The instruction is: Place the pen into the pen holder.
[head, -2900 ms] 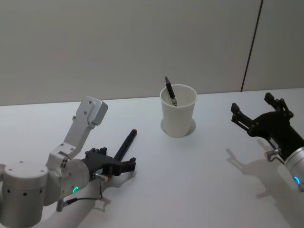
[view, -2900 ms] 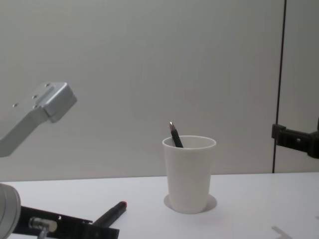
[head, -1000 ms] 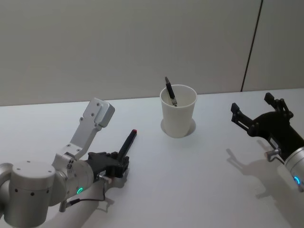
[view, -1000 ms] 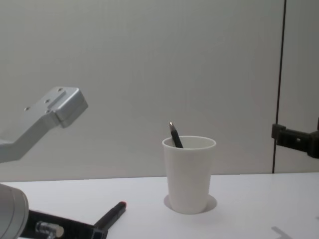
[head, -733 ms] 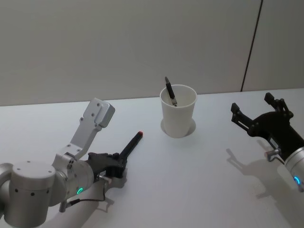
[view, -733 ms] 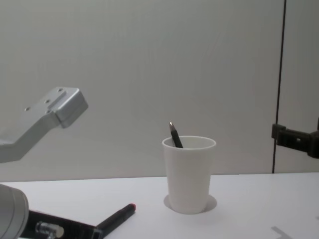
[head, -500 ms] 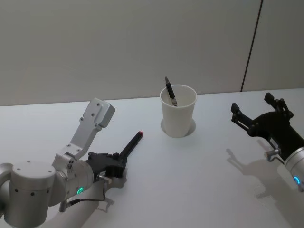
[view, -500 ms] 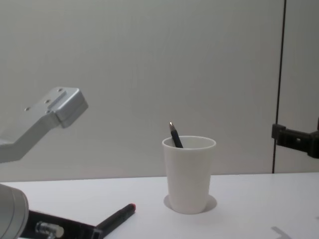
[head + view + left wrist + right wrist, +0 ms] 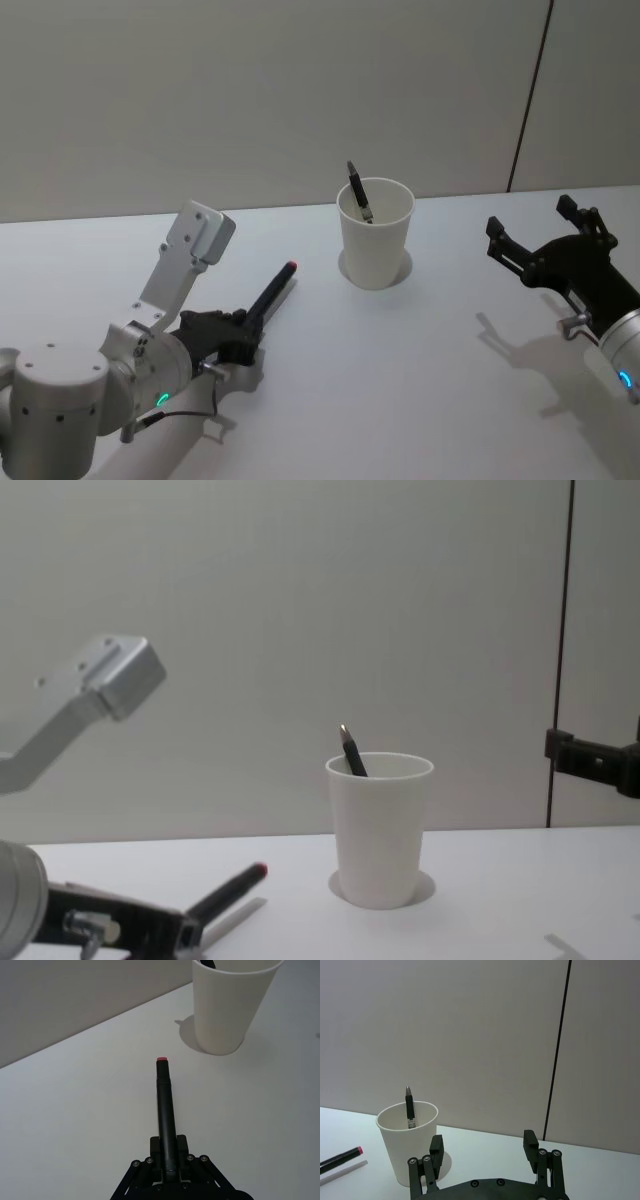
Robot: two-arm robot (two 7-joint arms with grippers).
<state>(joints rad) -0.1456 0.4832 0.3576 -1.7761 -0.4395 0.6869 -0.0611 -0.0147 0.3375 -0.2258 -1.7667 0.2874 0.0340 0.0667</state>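
- Looking down from the head view, we find the left gripper (image 9: 238, 333) at the lower left of the frame, its jaws clamped on the rear end of the pen (image 9: 271, 293), which is black with a red tip.
- The pen points up and to the right toward the pen holder (image 9: 375, 245). This is a plain white paper cup standing upright at centre frame on the white table (image 9: 420, 390), well apart from the red tip.
- The chest view adds the height: the pen (image 9: 228, 888) slopes upward from the left gripper (image 9: 180, 932). Its red end is clear of the table, with a pale shadow beneath.
- In the left wrist view we see the pen (image 9: 165, 1115) running straight out from between the closed fingers (image 9: 181, 1144). The pen holder (image 9: 232, 1005) stands beyond the tip and off the pen's line.
- The right wrist view shows a second pen (image 9: 409, 1109) inside the pen holder (image 9: 410, 1147). It is dark, leans on the rim and pokes above it.
- The right gripper (image 9: 530, 218) hangs above the table at the right edge of the head frame. Its jaws are spread wide with nothing between them, and it faces the back wall, to the right of the cup.
- The left arm's grey link (image 9: 190, 255) rises at a slant above its gripper, and a green light (image 9: 160, 399) glows on the wrist.
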